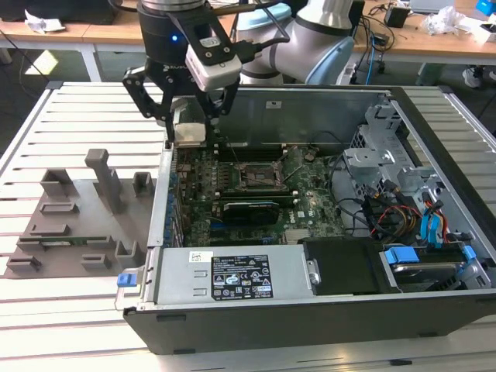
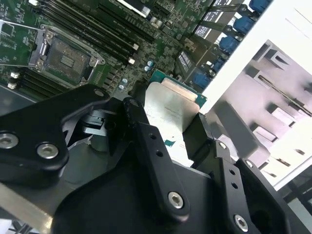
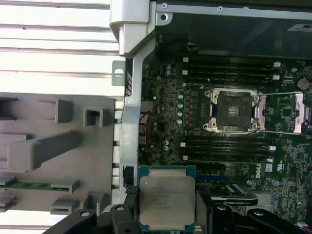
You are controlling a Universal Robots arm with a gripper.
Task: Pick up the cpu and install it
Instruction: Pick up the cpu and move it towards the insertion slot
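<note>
Held cpu [image 3: 167, 192] partly behind gripper [image 3: 165, 207]

The table [image 1: 70, 310] I work over is white, built of long parallel slats with dark gaps between them. In the first wrist view those slats [image 3: 53, 48] glare under bright, even light. Beyond the table, across the top of the exterior view, run pale wooden desks [image 1: 93, 35] on white legs [image 1: 91, 63], with a crumpled white wad [image 1: 43, 22] on one and cables [image 1: 373, 43] on another. Below the desks the floor [image 1: 14, 93] looks dark.
</note>
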